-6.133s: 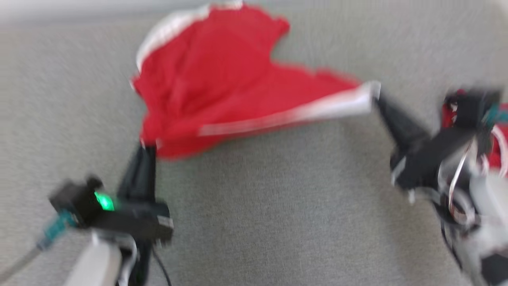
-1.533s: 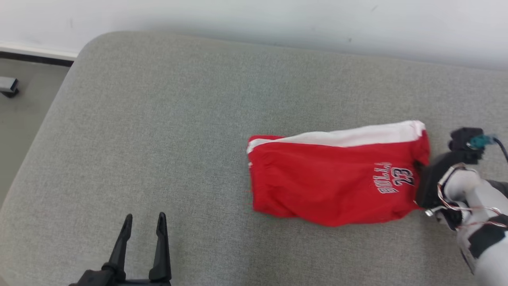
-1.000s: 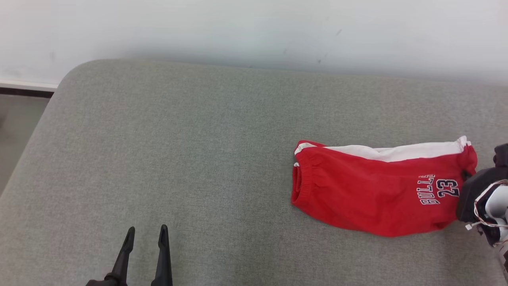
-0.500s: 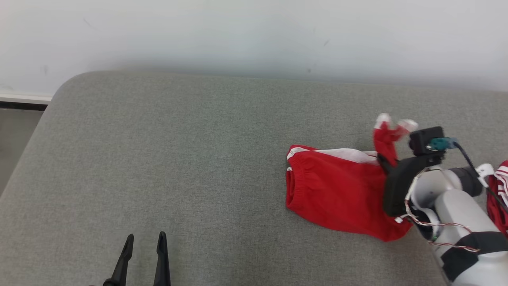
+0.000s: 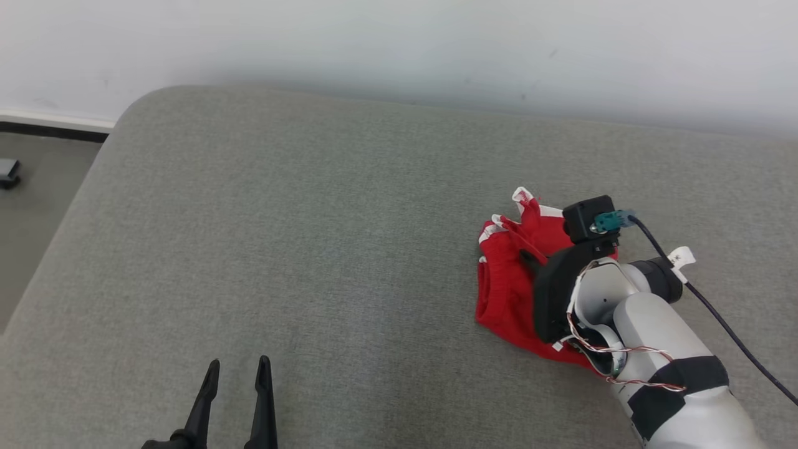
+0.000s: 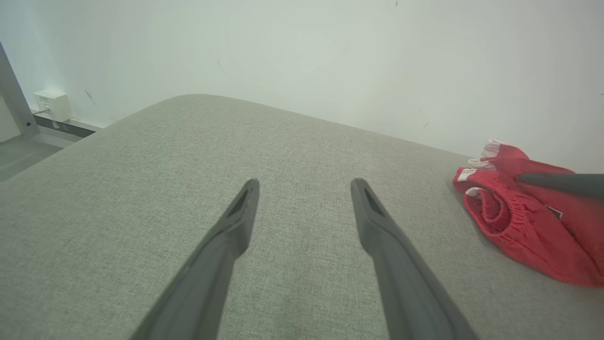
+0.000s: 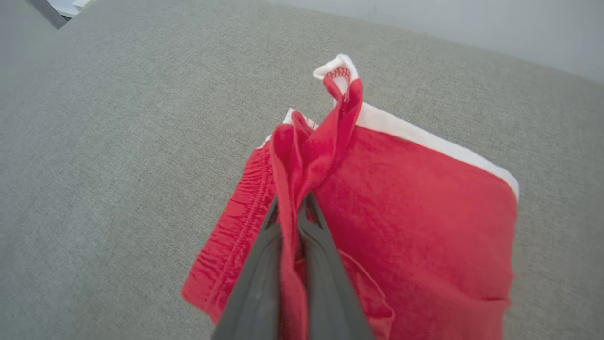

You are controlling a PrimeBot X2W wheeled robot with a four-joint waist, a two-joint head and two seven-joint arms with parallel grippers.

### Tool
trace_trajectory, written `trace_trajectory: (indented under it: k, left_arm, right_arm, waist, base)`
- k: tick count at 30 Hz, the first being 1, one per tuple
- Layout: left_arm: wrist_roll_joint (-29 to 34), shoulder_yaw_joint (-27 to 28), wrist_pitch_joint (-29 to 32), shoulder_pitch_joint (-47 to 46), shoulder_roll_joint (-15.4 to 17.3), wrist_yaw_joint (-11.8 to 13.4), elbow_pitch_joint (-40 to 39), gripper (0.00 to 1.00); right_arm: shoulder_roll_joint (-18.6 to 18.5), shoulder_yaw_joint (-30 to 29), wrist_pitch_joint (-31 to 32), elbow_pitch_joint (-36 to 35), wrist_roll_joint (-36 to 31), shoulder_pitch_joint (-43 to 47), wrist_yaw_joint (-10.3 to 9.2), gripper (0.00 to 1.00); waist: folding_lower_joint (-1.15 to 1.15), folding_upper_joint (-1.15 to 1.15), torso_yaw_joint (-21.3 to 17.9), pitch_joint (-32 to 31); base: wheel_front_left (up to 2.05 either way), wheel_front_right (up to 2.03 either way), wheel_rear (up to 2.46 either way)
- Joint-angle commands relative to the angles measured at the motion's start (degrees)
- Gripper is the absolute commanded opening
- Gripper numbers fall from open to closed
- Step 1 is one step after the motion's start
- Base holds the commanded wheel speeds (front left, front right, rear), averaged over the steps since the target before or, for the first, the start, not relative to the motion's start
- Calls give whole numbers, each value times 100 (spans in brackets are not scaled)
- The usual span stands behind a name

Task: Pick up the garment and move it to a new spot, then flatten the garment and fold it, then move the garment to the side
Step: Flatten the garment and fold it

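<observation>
You have one garment on one grey cushion. You have two hands, one left hand and one right hand, each with two dark fingers, four in all. One black cable trails by the right hand. One white box sits against the one wall, and one small dark thing lies on the floor.
</observation>
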Motion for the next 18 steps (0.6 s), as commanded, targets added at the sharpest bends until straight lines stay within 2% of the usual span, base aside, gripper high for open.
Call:
trace_trajectory:
  k: [1, 4, 5, 6, 7, 8, 14, 18]
  left_arm:
    - [-28, -14, -15, -75, -2, 29, -1, 100]
    - [-41, -26, -15, -83, -3, 36, -11, 100]
    - [-47, -27, -15, -83, -3, 44, -14, 100]
    - [-50, -22, -15, -82, -2, 51, -16, 100]
    - [-50, -22, -15, -82, -2, 51, -16, 100]
    - [-51, -18, -15, -79, -3, 58, -14, 100]
    - [-26, 11, -15, -24, -2, 77, -12, 100]
    - [6, 19, -15, -1, -3, 66, -29, 100]
  right_arm:
    - [41, 44, -29, 41, -69, -57, -16, 0]
    - [118, 140, -76, 137, -38, -89, -16, 0]
    - [138, 164, -113, 156, -13, -109, -16, 26]
    - [161, 185, -138, 173, 41, -118, -16, 60]
    - [161, 185, -138, 173, 41, -118, -16, 60]
    - [189, 184, -181, 182, 106, -127, -16, 100]
    - [376, -62, -606, -181, 1055, -146, -16, 100]
    - [28, -255, -1062, -460, 1050, -16, -16, 100]
  waist:
    - [0, 0, 113, 55]
    - [0, 0, 164, 74]
    - [0, 0, 170, 78]
    - [0, 0, 170, 82]
    - [0, 0, 170, 82]
    - [0, 0, 167, 83]
    - [0, 0, 67, 2]
    - [0, 0, -12, -77]
  base:
    - [0, 0, 0]
    - [0, 0, 0]
    - [0, 0, 0]
    - [0, 0, 0]
    - [0, 0, 0]
    - [0, 0, 0]
    - [0, 0, 0]
    - [0, 0, 0]
